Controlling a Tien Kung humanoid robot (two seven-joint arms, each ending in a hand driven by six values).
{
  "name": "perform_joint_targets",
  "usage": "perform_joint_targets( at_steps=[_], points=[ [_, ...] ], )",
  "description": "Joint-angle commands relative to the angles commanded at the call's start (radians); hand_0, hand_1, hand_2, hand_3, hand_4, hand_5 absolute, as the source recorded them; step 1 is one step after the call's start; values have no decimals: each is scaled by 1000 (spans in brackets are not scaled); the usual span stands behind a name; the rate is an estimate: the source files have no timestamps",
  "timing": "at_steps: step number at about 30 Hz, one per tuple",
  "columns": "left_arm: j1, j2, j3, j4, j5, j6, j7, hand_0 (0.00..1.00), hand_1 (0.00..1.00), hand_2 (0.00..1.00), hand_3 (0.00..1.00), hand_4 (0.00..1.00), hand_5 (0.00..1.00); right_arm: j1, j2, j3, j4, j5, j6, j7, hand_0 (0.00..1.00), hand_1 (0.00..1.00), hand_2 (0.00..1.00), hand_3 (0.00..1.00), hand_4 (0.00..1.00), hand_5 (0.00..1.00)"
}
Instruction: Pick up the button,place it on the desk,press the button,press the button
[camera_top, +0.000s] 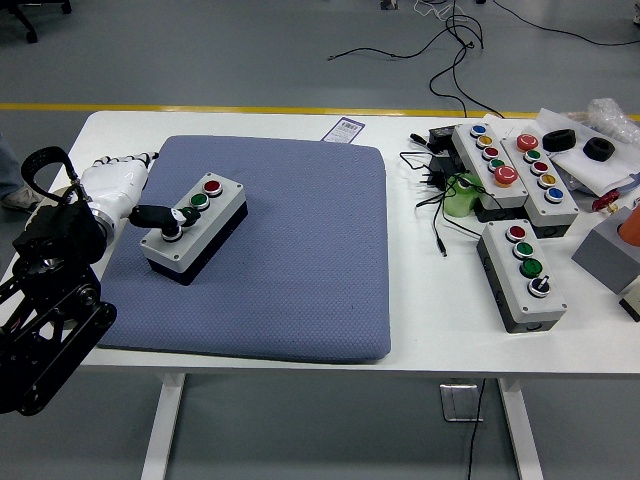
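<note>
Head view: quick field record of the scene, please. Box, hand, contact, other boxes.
button box: grey four-control box on blue mat, left part
buttons: red, green, green, then black selector nearest the hand
left hand: one finger extended onto the box's near-left end
contact: fingertip at the green/black buttons; press depth unclear
right hand: out of view
other boxes: three spare boxes at table's right

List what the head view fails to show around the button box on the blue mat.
- Left hand: whether its black fingertip actually touches a button on the button box; too small to tell.
- Green button nearest the fingertip: partly covered by it.
- Right hand: outside the frame.
- Left forearm: cut off by the left edge.
</note>
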Motion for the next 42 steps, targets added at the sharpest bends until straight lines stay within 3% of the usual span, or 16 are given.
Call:
perform_joint_targets(
  at_steps=[3,9,21,28,29,35,36,41,42],
  points=[
    [2,-14,4,2,-7,10,0,996,998,998,998,998,713,0,0,-1,0,1,0,0,533,700,746,668,337,182],
    [-10,-52,32,72,20,47,0,986,998,998,998,998,715,1,0,-4,0,0,0,0,531,700,746,668,338,181],
    [-25,-141,26,152,87,63,0,903,998,998,998,998,711,4,0,-5,0,3,-4,5,530,697,742,666,339,181],
    [-40,-194,10,246,117,80,0,866,998,998,998,998,699,4,0,-9,0,6,-6,7,529,699,742,666,339,180],
    [-42,-201,7,257,117,84,0,824,998,998,998,990,551,3,0,-9,0,6,-7,7,528,697,740,664,341,182],
    [-65,-247,-25,334,117,92,0,824,998,998,998,990,551,3,0,-12,0,6,-7,8,528,697,740,664,341,182],
    [-67,-254,-32,344,117,95,0,781,981,998,998,951,392,3,0,-12,0,6,-7,8,528,694,737,661,340,181],
    [-76,-277,-44,376,117,90,0,781,981,998,998,951,392,5,0,-10,0,5,-8,9,528,694,737,661,340,181],
    [-79,-280,-41,380,117,83,0,655,861,998,998,895,275,5,0,-9,0,4,-8,9,526,693,738,661,340,181]
  ],
)
